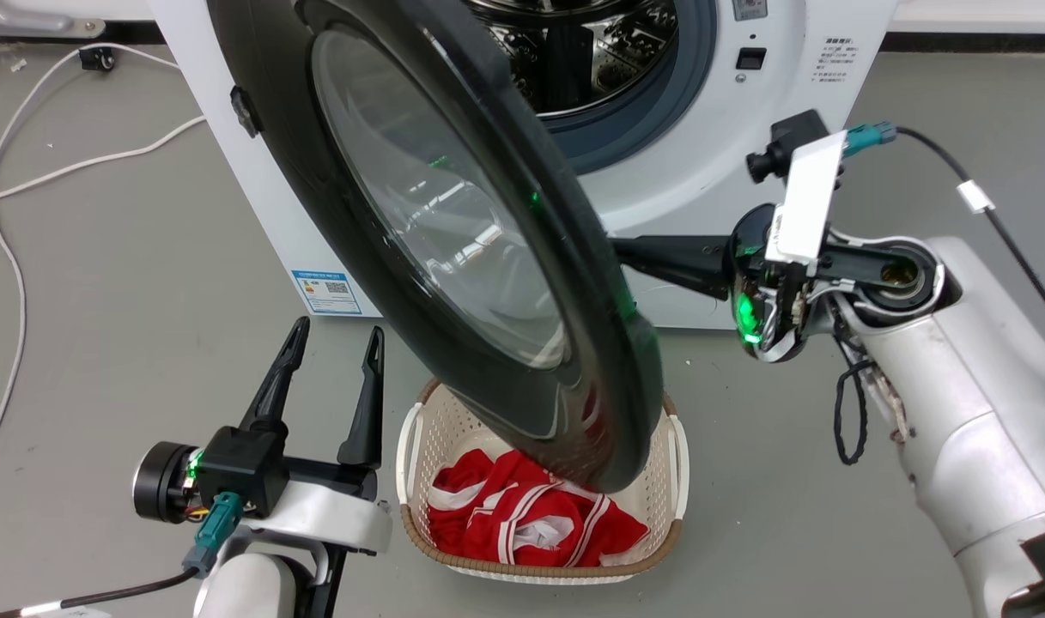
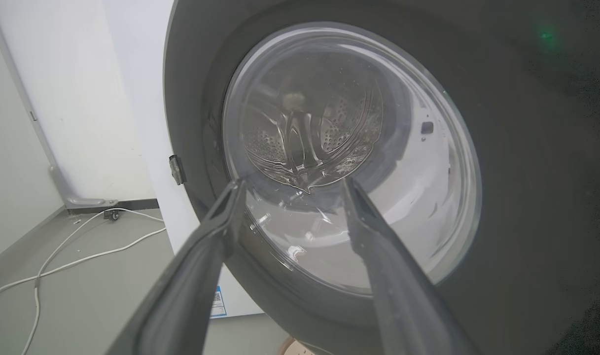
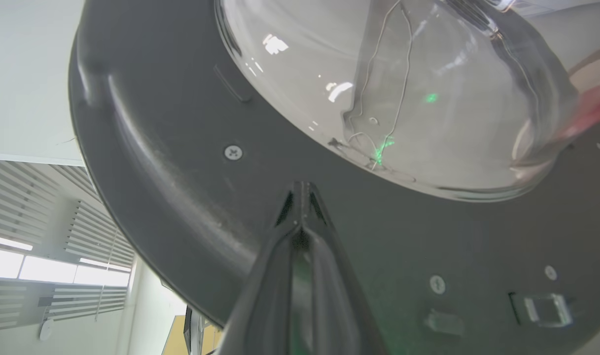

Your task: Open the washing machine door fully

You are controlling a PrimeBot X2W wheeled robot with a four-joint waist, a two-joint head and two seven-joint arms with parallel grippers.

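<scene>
Behind washing machine door (image 1: 453, 249), right gripper (image 3: 300, 188) jaws closed; left gripper (image 1: 337, 328) jaws apart.

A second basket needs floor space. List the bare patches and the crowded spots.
Bare grey floor lies between the white cable, white washing machine and left gripper. Another patch separates the cream perforated basket from the right arm. Crowded under the glossy black round door.

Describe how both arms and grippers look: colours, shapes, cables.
Left gripper: two long, dark, tapering fingers, black block, green light, teal connector with dark cable, white left forearm. Right gripper: matching dark fingers, green glow, white plate, teal plug, looped black cable, glossy white right forearm.
</scene>
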